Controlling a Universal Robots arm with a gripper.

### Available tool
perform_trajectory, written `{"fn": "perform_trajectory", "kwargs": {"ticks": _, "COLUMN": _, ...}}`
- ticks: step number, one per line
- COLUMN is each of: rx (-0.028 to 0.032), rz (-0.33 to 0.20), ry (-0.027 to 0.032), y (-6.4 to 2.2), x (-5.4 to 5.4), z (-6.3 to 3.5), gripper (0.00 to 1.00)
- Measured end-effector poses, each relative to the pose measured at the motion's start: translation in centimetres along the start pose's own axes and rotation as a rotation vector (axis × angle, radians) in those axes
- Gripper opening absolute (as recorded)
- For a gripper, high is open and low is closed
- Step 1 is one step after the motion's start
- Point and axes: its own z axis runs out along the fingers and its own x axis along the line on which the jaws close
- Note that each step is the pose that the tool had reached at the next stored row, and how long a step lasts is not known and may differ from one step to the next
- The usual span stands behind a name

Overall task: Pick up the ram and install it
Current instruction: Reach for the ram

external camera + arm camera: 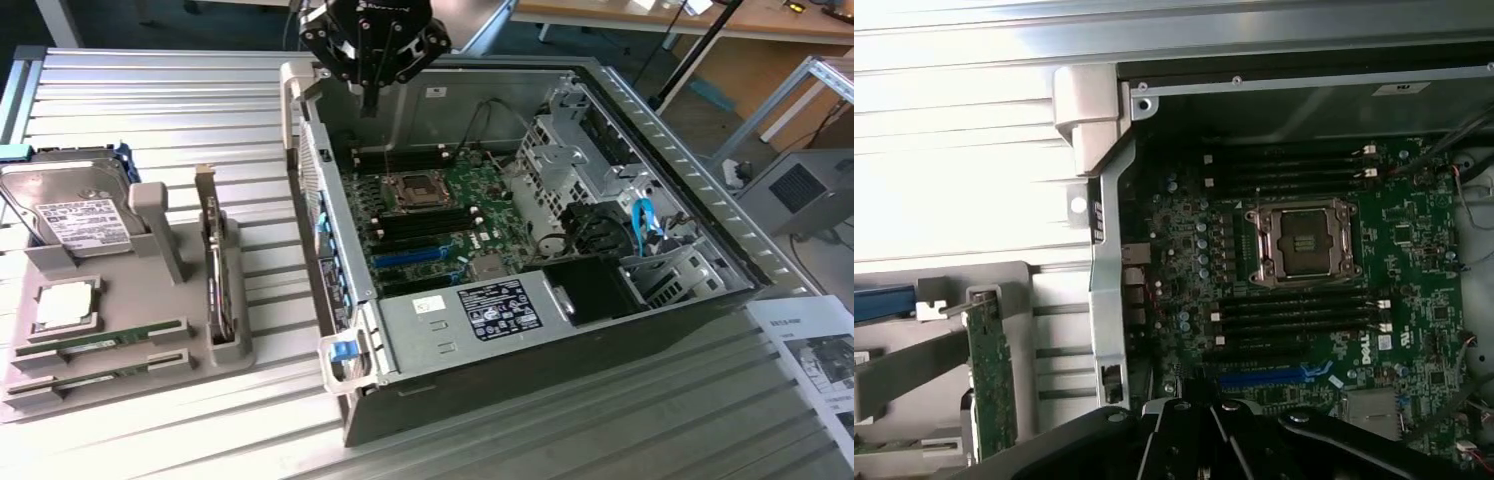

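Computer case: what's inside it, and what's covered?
Inside the computer case: a green motherboard, an empty CPU socket, empty black memory slots, a drive cage and a blue cable. In the wrist view the claw covers part of the board's edge.

ram (107, 341) | thin green stick | lying in gray tray (238, 348) slot

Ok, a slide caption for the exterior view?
Gripper hovers above the open computer case; two ram sticks lie in the tray at the exterior view's left.
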Motion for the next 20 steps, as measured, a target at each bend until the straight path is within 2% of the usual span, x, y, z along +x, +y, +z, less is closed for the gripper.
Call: {"fn": "perform_trajectory", "kwargs": {"ticks": 20, "rx": 0.0001, "rz": 0.000, "ry": 0.0000, "y": -0.18, "x": 2.4, "z": -0.04, "gripper": 0.11}}
